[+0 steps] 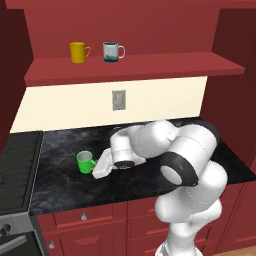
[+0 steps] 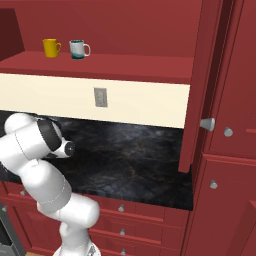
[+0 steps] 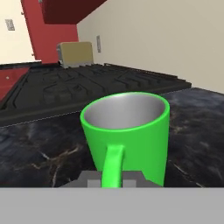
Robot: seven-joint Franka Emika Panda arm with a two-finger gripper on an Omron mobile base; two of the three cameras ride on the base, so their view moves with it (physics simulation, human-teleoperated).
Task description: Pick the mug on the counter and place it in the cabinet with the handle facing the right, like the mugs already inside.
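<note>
- The open red cabinet (image 1: 135, 67) is running across the top of both base views, its shelf board carrying a yellow mug (image 1: 78, 52) and a white-and-teal mug (image 1: 112, 51), both with handles turned to the right; its upper part is being cut off by the frame edge.
- The black marble counter (image 1: 65, 180) is stretching beneath it, and the arm's white elbow is covering much of its right half in the left base view.
- A black stovetop (image 1: 17, 167) is sitting at the counter's left end, cropped by the frame there.
- The green mug (image 1: 85, 162) is standing upright on the counter near the stovetop, open side up.
- Its handle (image 3: 113, 165) is pointing toward the hand camera; the loop's lower end is dropping out of sight.
- The gripper (image 1: 102, 166) is closing on the handle, with its fingertips (image 3: 92, 180) just peeking up on either side.
</note>
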